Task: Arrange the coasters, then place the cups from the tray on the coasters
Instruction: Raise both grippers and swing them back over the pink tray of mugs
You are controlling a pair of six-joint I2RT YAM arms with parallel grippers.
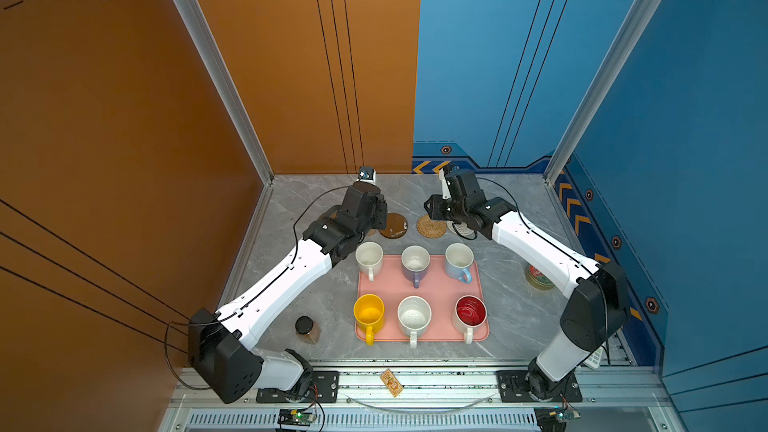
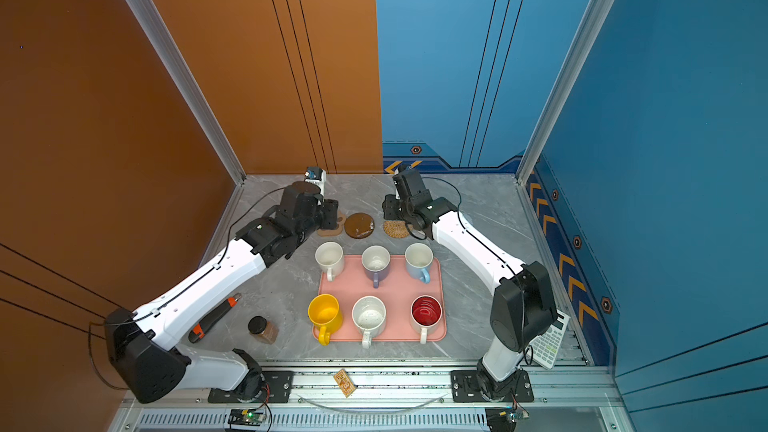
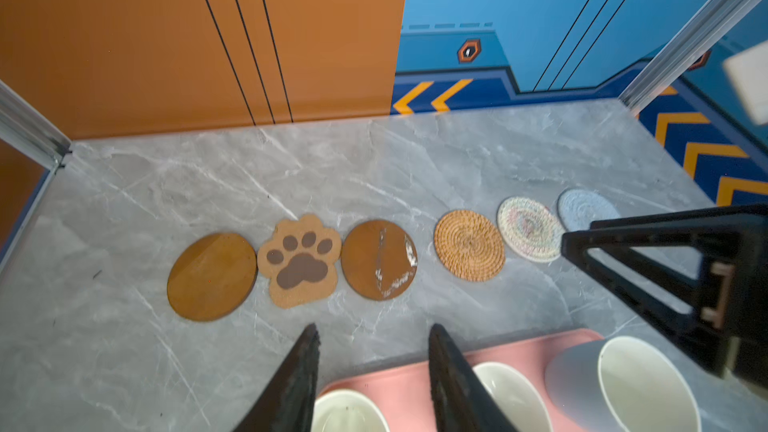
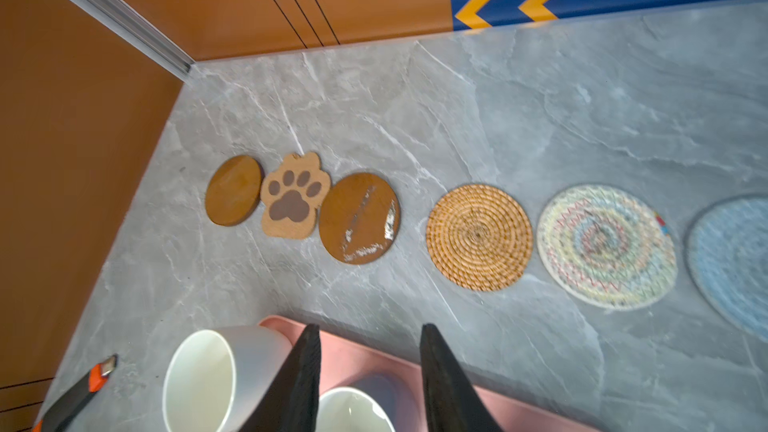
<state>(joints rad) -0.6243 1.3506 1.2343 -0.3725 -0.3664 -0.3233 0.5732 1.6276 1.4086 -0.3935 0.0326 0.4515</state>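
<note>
Grey marble table top (image 1: 332, 305) sits inside a booth with orange and blue walls. Six mats lie flat in one row on the far side of the table. From the left they are a plain brown round coaster (image 3: 212, 276), a tan paw-shaped coaster (image 3: 301, 261), a brown round coaster with white scuffs (image 3: 378, 259), a woven rattan round coaster (image 3: 469, 245), a woven cream round coaster (image 3: 528, 228) and a woven pale blue round coaster (image 3: 586, 207). The paw one sits so close to both brown ones that they seem to touch.

Nearer to the robot lies a big flat pink tray (image 1: 436, 292). All six mugs stand on it in two rows. The back row has a white mug (image 1: 369, 257), a lavender mug (image 1: 415, 263) and a light blue mug (image 1: 459, 261). The front row has a yellow mug (image 1: 368, 313), a speckled white mug (image 1: 414, 317) and a white mug with a red inside (image 1: 471, 311).

The left gripper (image 3: 374, 347) hangs near the tray's far edge. Its jaws are apart and hold nothing. The right gripper (image 4: 370, 351) hangs there too, jaws apart and empty.
</note>
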